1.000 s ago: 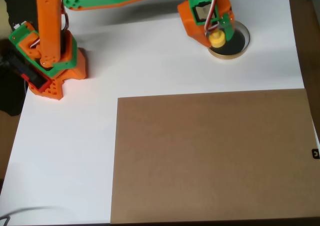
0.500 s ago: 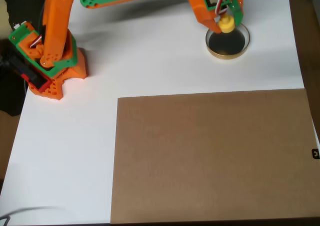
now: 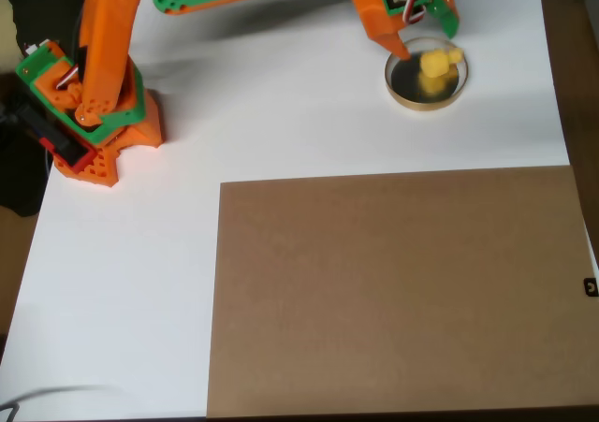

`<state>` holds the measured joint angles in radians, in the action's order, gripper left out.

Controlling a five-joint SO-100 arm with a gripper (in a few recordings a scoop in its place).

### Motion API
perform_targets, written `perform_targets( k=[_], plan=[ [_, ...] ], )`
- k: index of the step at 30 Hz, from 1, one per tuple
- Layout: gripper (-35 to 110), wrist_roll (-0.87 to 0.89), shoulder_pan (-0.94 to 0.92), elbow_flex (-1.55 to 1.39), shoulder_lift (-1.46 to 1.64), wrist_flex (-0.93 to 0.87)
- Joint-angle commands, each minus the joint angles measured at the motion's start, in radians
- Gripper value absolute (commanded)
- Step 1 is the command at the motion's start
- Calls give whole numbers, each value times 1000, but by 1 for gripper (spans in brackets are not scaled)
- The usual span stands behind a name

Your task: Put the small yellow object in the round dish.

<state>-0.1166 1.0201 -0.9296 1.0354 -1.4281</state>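
In the overhead view the small yellow object [image 3: 438,64] lies inside the round dish [image 3: 403,93], on its dark glossy floor toward the upper right, with a faint yellow reflection below it. The dish has a tan rim and stands on the white table near the top right. My orange and green gripper [image 3: 421,36] hovers just above the dish's upper edge. Its fingers are spread apart and hold nothing. The yellow piece is free of the fingers.
A large brown board [image 3: 398,291] covers the lower right of the white table [image 3: 187,254]. The arm's orange and green base [image 3: 89,113] stands at the left edge. The table's right edge runs close to the dish.
The gripper moved toward the top edge, then opened. The yellow object left the fingers and now lies in the dish.
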Motion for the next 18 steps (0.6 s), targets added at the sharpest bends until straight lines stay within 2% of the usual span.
perform_targets(
  k=[1, 7, 18],
  plan=[
    [20, -20, -3, 60, 40, -15],
    [20, -67, -81, 25, 126, -41],
    [21, -196, -287, -577, 601, 114]
  ],
)
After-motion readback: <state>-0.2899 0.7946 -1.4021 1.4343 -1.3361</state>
